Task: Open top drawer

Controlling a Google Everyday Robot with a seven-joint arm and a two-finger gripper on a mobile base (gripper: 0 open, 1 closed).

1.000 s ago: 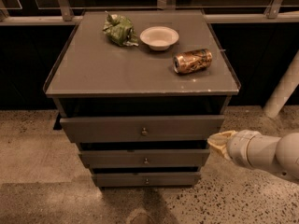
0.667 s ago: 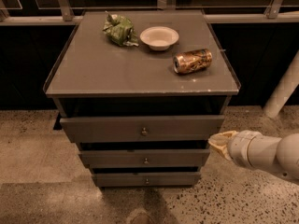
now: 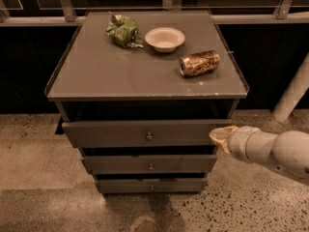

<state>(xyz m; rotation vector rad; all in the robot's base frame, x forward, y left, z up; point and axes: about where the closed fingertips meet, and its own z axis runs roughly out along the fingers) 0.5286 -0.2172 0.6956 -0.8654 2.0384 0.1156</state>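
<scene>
At the left of the frame the desk (image 3: 96, 76) carries a crumpled green wrapper (image 3: 123, 30) toward its back edge, with a white bowl (image 3: 164, 38) just beside it. Below the desk's front lip sits the top drawer (image 3: 106, 133), the widest of the three grey fronts, spanning the middle of the frame. Its small round knob (image 3: 149, 136) is at the centre. The middle drawer (image 3: 116, 164) and the bottom drawer (image 3: 125, 185) step in beneath it.

Further right a can (image 3: 199, 63) lies on its side near the desk's front right corner. The gripper (image 3: 220, 136) hangs at the right end of the top drawer's front, at panel height and well to the right of the knob. It is closed, but I cannot tell whether it touches the panel.

My judgement: I should get a purchase on this drawer alone, keep level with its front, and pull straight out toward the camera. A skewed pull from this end could jam it, and a jolt could roll the can.
</scene>
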